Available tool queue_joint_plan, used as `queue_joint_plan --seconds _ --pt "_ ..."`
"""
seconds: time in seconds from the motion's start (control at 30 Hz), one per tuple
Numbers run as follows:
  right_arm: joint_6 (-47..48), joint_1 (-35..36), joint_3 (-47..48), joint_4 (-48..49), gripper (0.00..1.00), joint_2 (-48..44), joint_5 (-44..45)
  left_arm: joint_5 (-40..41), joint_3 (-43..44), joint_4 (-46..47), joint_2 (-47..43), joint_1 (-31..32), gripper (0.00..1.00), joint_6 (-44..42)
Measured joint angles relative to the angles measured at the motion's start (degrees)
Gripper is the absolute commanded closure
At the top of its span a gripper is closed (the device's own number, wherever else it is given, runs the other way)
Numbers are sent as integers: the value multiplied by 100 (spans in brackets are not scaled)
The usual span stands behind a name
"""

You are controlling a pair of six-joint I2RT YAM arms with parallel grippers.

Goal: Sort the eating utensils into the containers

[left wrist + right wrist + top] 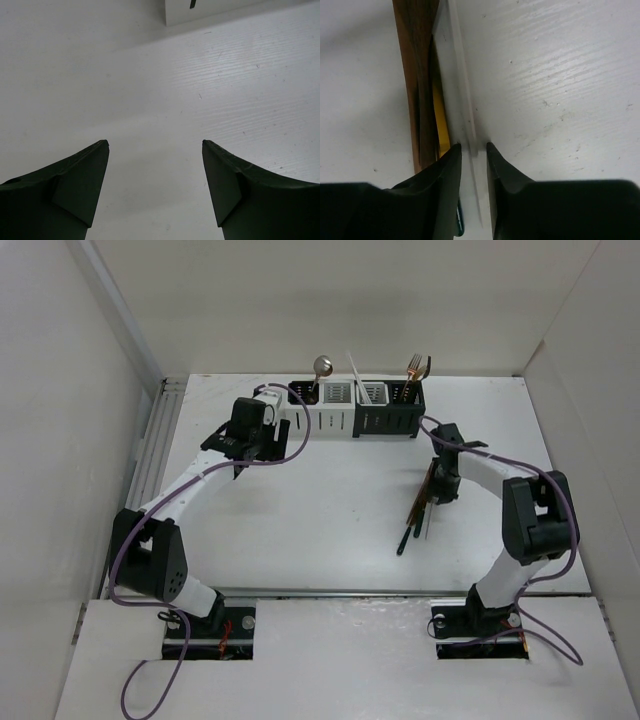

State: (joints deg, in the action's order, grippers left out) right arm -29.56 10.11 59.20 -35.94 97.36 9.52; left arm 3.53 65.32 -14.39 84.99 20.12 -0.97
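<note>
Copper, gold and black-handled utensils (413,515) lie bundled on the bench (320,510) at the right fingers (441,488); the containers (355,410) line the far edge. Left wrist: the left fingers (80,180) stand wide apart above the bench. Right wrist: fingers narrowly apart astride a pale utensil (462,100); whether they pinch it I cannot tell.

White and black containers (335,423) — copper utensils (412,520) (some gold).
</note>
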Motion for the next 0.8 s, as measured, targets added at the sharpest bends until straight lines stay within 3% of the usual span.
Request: queue_joint_plan --seconds 0.1,0.13,0.43,0.6,0.8 --pt "116 -2 114 -17 98 94 44 2 0 0 0 0 27 0" --pt "153 -2 144 -11 100 118 59 4 0 0 0 0 27 0" --pt "286 -83 339 -398 100 -109 813 63 0 2 0 0 27 -2" --pt "737 35 1749 -636 100 -892 1598 111 7 -2 0 0 27 -2" --pt "1880 1113 3202 1663 100 -1327 2092 127 291 -48 216 0 27 -24"
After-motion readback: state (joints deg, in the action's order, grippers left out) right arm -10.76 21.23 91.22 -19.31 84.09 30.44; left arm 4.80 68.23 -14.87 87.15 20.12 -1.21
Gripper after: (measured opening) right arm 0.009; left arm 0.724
